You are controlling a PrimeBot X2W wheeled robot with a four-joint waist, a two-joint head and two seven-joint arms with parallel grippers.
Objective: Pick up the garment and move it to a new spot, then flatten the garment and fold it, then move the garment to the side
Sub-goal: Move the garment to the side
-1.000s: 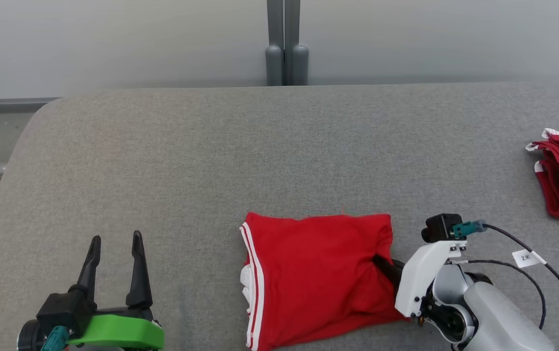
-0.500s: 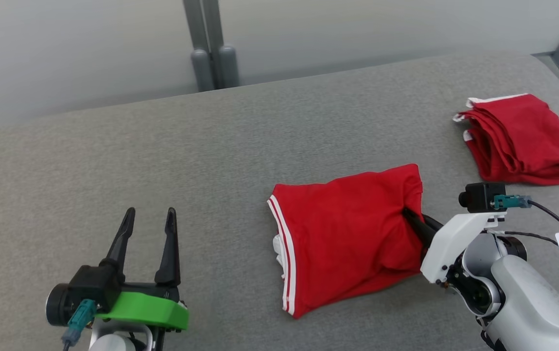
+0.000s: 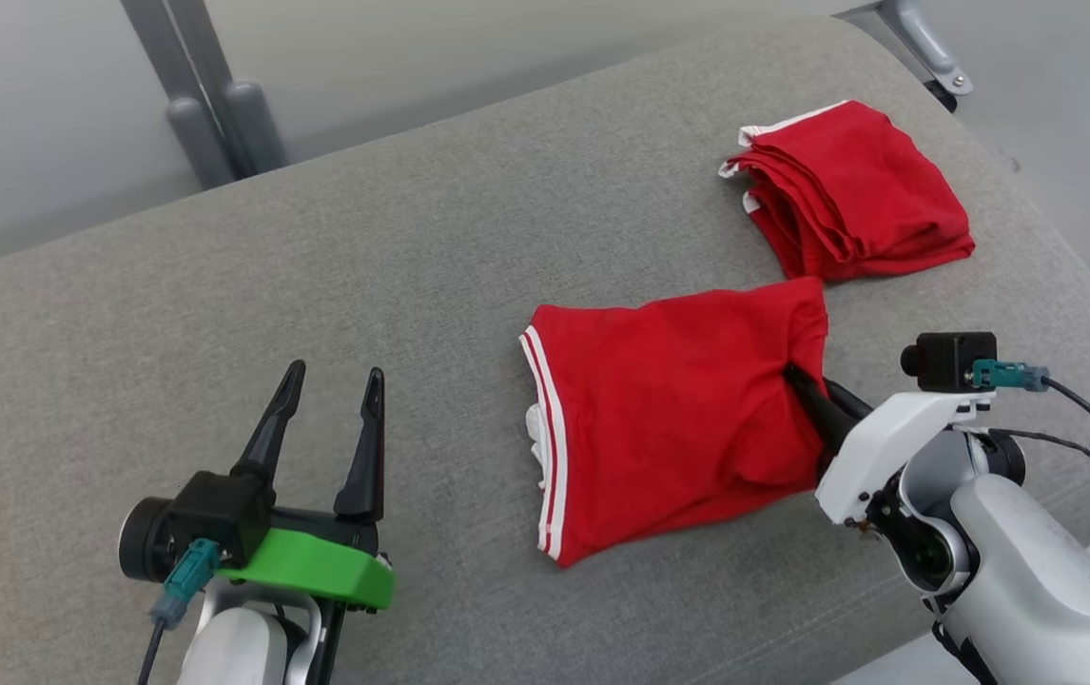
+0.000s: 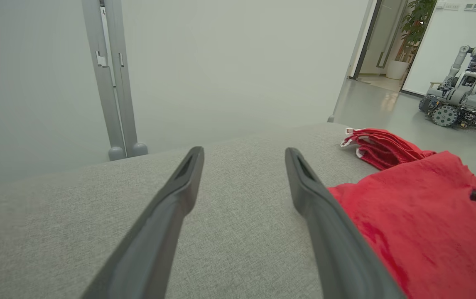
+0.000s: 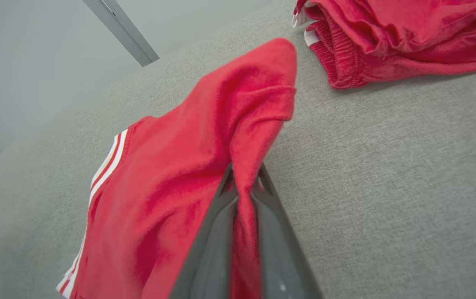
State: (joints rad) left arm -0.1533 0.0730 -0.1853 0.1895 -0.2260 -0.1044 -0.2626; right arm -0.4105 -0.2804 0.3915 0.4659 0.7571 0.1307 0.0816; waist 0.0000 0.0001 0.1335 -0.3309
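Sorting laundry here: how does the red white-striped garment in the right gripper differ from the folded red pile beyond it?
The striped red garment is pinched at its edge by the right gripper; the red pile lies untouched. The garment is one loose fold; the pile shows several tight layers. Both are red with white trim, on the grey cushion.

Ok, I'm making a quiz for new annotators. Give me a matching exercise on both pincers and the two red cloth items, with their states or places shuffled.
1 left pincer
2 right pincer
3 garment
4 folded red pile

A far right corner of the grey surface
B open, empty
C white-striped edge toward the robot's left
D shut on the garment

Pairs: 1-B, 2-D, 3-C, 4-A
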